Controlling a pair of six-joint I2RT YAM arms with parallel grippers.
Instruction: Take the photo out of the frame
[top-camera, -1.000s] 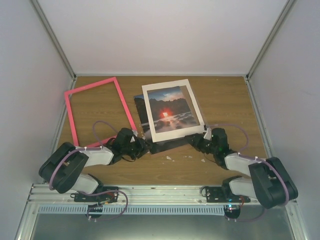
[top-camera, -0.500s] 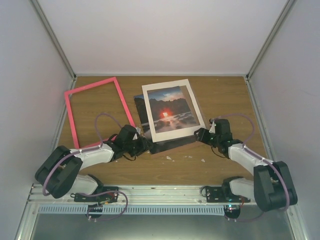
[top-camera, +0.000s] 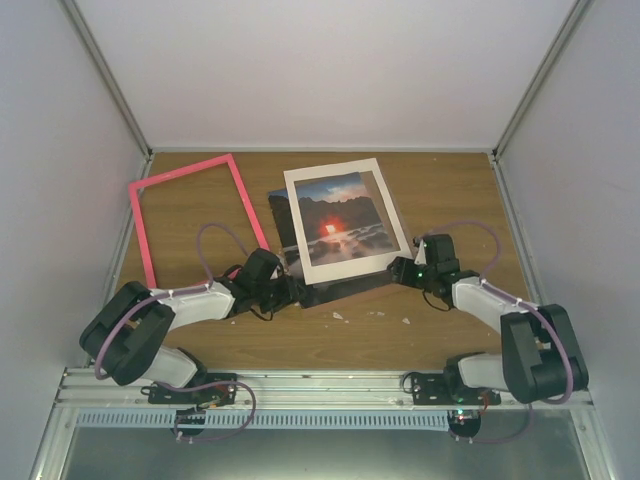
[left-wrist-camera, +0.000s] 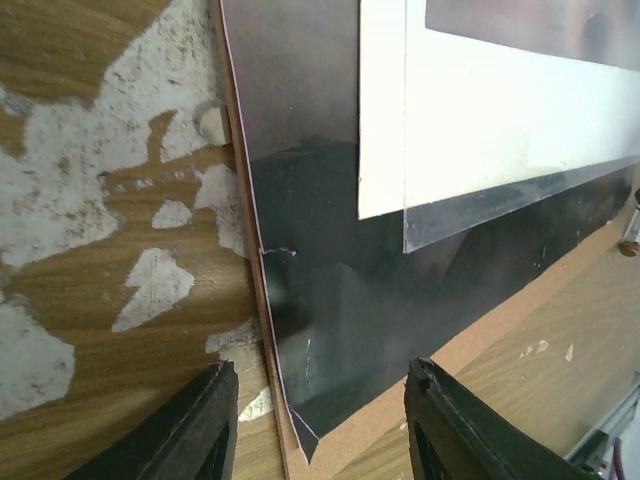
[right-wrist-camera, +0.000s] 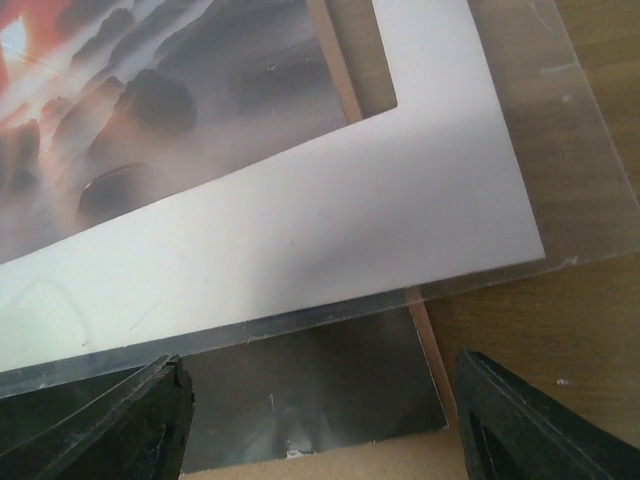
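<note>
We log the photo (top-camera: 282, 222) out of the frame (top-camera: 190, 222), just beside it on the tabletop (top-camera: 450, 190), largely covered by a white mat (top-camera: 355, 262). Left hand (left-wrist-camera: 320, 385) and right hand (right-wrist-camera: 318, 385) both spread at its near corners; contact unclear.

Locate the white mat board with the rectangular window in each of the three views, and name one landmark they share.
Top external: the white mat board lies just above the picture's centre.
Left wrist: upper right.
Right wrist: a broad band across the middle.
Shared landmark: the glossy seascape photo, whose dark edge shows just beyond the mat's near border in all three.
</note>
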